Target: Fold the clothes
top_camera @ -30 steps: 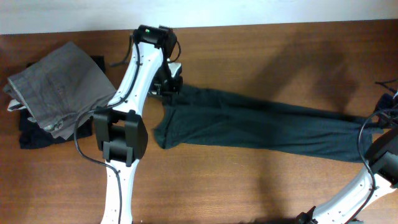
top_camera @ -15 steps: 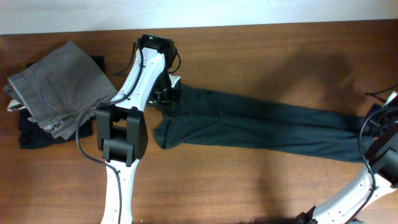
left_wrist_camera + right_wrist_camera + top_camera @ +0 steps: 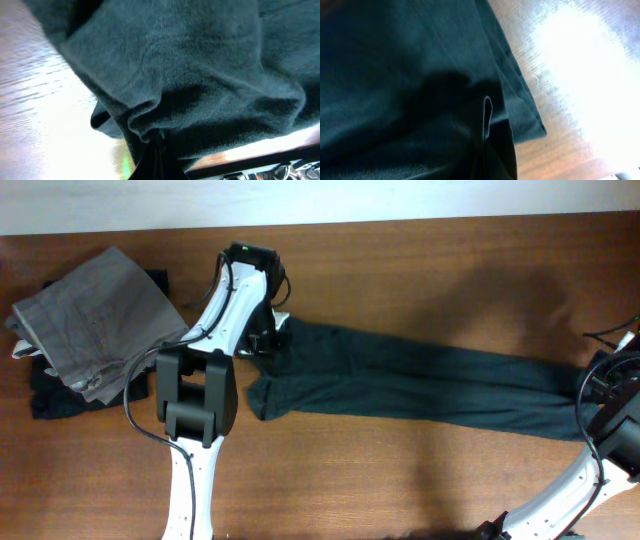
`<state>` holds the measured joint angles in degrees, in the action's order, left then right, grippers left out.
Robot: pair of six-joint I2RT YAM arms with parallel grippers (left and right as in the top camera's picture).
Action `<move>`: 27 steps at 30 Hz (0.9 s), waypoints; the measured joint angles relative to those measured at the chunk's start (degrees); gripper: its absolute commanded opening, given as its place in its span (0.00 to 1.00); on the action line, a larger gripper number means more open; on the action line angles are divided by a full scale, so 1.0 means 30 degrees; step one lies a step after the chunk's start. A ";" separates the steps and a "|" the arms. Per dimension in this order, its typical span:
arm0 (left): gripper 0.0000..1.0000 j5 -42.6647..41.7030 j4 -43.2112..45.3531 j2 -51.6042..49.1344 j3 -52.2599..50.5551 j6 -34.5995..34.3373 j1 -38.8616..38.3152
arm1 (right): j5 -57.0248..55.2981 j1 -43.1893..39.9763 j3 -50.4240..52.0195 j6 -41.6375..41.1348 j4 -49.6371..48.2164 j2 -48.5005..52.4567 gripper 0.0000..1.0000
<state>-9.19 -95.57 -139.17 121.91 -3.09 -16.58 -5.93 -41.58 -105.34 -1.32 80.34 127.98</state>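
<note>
The dark charcoal T-shirt [image 3: 420, 380] lies stretched into a long band across the wooden table [image 3: 400, 270], from the left arm to the right edge. No lettering shows. My left gripper [image 3: 272, 332] is shut on the shirt's left end; in the left wrist view the fabric [image 3: 190, 75] bunches into a pinched fold at the fingers [image 3: 155, 160]. My right gripper [image 3: 600, 380] is shut on the shirt's right end; in the right wrist view the cloth [image 3: 405, 85] covers the left and middle of the frame with a fold pinched at the jaws [image 3: 487, 150].
Folded grey trousers [image 3: 95, 320] lie on a black folded garment [image 3: 55, 395] at the far left. The left arm's black joint block [image 3: 195, 395] stands beside the shirt's left end. The table's far edge meets a white wall [image 3: 400, 200].
Both grippers have moved slightly down with the shirt in them. The shirt stays pulled taut between them and has shifted a little.
</note>
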 measured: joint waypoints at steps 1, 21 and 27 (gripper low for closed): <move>0.00 0.0015 0.0087 0.0000 -0.0270 0.0000 0.0000 | -0.0182 0.0000 0.0000 -0.0109 0.0073 0.0000 0.04; 0.44 0.0430 0.0233 0.0000 -0.1814 -0.0350 0.0007 | -0.0889 0.0000 0.0444 -0.0736 -0.0117 0.0000 0.38; 0.54 0.0525 -0.0364 0.0000 0.0255 -0.0364 0.0095 | -0.0393 0.0000 -0.1049 -0.0816 0.1552 0.0073 0.55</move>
<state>-7.62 -96.66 -139.17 122.67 -4.19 -16.29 -7.11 -41.58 -108.49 -3.77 84.99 128.20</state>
